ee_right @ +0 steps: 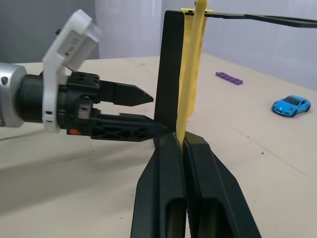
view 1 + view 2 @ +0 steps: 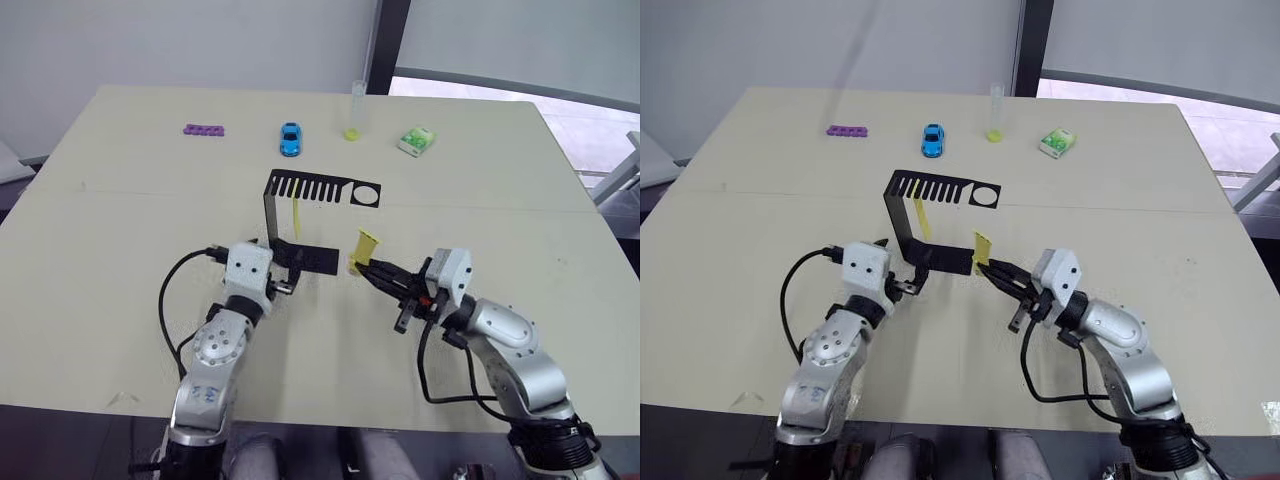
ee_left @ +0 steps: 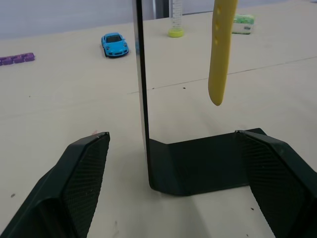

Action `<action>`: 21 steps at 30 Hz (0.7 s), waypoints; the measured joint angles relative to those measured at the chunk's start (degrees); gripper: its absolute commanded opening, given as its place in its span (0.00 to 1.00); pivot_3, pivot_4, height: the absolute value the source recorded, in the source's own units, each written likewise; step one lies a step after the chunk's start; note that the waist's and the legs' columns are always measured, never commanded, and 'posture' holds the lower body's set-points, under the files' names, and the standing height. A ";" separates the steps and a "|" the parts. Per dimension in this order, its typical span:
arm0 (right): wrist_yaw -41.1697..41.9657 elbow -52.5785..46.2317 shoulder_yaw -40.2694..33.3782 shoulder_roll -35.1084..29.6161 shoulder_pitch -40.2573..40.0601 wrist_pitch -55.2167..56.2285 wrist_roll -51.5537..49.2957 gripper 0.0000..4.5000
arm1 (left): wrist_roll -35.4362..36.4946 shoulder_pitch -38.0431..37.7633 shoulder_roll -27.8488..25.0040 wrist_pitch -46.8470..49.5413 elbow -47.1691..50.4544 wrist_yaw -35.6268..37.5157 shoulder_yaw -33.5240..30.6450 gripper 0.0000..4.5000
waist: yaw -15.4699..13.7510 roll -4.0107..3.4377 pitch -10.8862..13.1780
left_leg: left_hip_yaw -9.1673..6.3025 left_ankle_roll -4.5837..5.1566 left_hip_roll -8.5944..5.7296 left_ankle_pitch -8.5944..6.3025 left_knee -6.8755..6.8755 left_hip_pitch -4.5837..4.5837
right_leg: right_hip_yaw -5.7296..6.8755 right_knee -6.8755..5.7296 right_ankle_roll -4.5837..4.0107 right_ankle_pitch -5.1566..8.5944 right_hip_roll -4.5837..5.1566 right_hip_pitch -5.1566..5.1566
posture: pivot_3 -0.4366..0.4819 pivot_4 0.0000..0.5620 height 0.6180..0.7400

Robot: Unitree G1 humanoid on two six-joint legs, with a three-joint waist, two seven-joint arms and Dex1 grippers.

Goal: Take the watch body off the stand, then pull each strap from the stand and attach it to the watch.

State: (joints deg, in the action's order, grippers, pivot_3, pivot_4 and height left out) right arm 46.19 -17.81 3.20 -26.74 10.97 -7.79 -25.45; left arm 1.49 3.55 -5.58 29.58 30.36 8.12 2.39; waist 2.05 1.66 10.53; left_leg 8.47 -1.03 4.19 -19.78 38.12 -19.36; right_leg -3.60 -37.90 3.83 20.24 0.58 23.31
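Beige desk (image 2: 120, 230) spans most of view, thin seam crossing its width. Pale grey wall (image 2: 200, 40) behind, toward 12 o'clock. Dark vertical post (image 2: 388, 45) at 1 o'clock; bright window strip (image 2: 590, 115) at 2 o'clock. Even, soft light.

Both eye views look forward and down from the head over the tabletop (image 2: 120, 200), sharing the stand (image 2: 300, 215) and both arms. Each wrist view sits low and close, facing the stand from opposite sides; both catch the blue car (image 3: 115, 43).
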 measured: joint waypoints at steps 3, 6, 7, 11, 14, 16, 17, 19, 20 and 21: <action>2.74 0.20 -1.46 -1.82 -0.06 -1.88 -3.34 0.00 | 8.08 -4.23 -3.50 0.75 4.30 7.06 -4.08 1.00 | 0.18 0.00 0.00 | -0.01 0.00 0.01 0.00 -0.01 0.00 | 0.01 -0.02 0.00 0.00 0.00 0.00 | 0.48 0.27 1.00; 4.90 0.19 -2.33 -2.64 -0.32 -4.75 -7.24 0.00 | 18.88 -6.43 -7.82 1.63 5.96 14.32 -11.55 1.00 | 0.46 -0.01 0.01 | -0.05 -0.01 0.01 0.01 0.00 0.01 | 0.03 -0.04 -0.03 -0.01 0.00 -0.01 | 0.48 0.27 1.00; 5.33 0.12 -2.66 -2.71 -0.33 -6.49 -9.30 0.00 | 23.88 -6.20 -9.98 2.38 6.09 17.26 -14.54 1.00 | 0.57 0.01 0.02 | -0.06 -0.01 0.01 0.02 0.02 0.00 | 0.05 -0.04 -0.06 -0.03 -0.01 -0.01 | 0.48 0.27 1.00; 6.30 -0.61 -3.57 -3.45 0.62 -12.35 -15.02 0.00 | 45.25 -2.09 -23.15 12.41 5.52 25.15 -24.58 1.00 | 1.06 0.03 0.03 | -0.13 -0.01 -0.01 0.02 0.00 -0.01 | 0.09 -0.01 -0.07 -0.03 0.02 -0.04 | 0.48 0.27 1.00; 9.53 -2.17 -3.11 -4.70 0.97 -13.50 -16.21 0.00 | 59.80 1.16 -30.36 20.58 2.25 28.21 -27.03 1.00 | 1.12 0.02 0.04 | -0.15 0.01 -0.01 0.00 -0.03 -0.06 | 0.13 0.10 -0.07 -0.03 0.05 -0.04 | 0.48 0.27 1.00; 13.33 -2.67 -0.83 -4.62 2.03 -13.52 -16.75 0.00 | 67.41 5.32 -32.39 24.30 -1.26 28.88 -26.88 1.00 | 1.14 0.03 0.05 | -0.17 0.01 -0.02 0.00 -0.01 -0.09 | 0.15 0.12 -0.07 -0.03 0.05 -0.03 | 0.48 0.27 1.00; 14.85 -3.04 0.30 -4.39 2.55 -13.54 -16.88 0.00 | 70.11 7.29 -32.78 25.44 -2.47 28.67 -26.39 1.00 | 1.15 0.03 0.05 | -0.17 0.01 -0.02 0.00 -0.01 -0.09 | 0.15 0.12 -0.07 -0.03 0.05 -0.03 | 0.48 0.27 1.00; 16.19 -3.19 1.76 -3.84 3.92 -13.78 -17.07 0.00 | 72.83 10.33 -32.63 26.58 -4.38 27.77 -24.78 1.00 | 1.15 0.03 0.05 | -0.17 0.01 -0.03 0.00 0.02 -0.09 | 0.14 0.11 -0.07 -0.03 0.05 -0.03 | 0.48 0.27 1.00; 16.35 -3.20 2.13 -3.37 4.80 -14.11 -17.34 0.00 | 73.34 11.56 -32.47 27.17 -4.90 27.34 -23.16 1.00 | 1.18 0.03 0.05 | -0.17 0.01 -0.03 0.00 0.03 -0.09 | 0.13 0.10 -0.07 -0.03 0.05 -0.03 | 0.48 0.27 1.00; 16.37 -3.20 2.41 -2.82 5.56 -14.63 -17.44 0.00 | 73.77 12.41 -32.17 27.63 -5.22 26.99 -21.48 1.00 | 1.29 0.03 0.05 | -0.17 0.01 -0.03 0.00 0.02 -0.08 | 0.13 0.09 -0.07 -0.03 0.04 -0.03 | 0.48 0.27 1.00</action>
State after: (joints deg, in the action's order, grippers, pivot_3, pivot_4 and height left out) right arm 62.56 -21.01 5.60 -29.56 16.53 -22.43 -42.89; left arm 75.25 15.97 -37.75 57.21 25.14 35.11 -19.10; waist 3.35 1.69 10.58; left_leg 8.30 -1.03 4.16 -19.78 38.14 -19.44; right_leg -3.47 -37.81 3.76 20.21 0.62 23.28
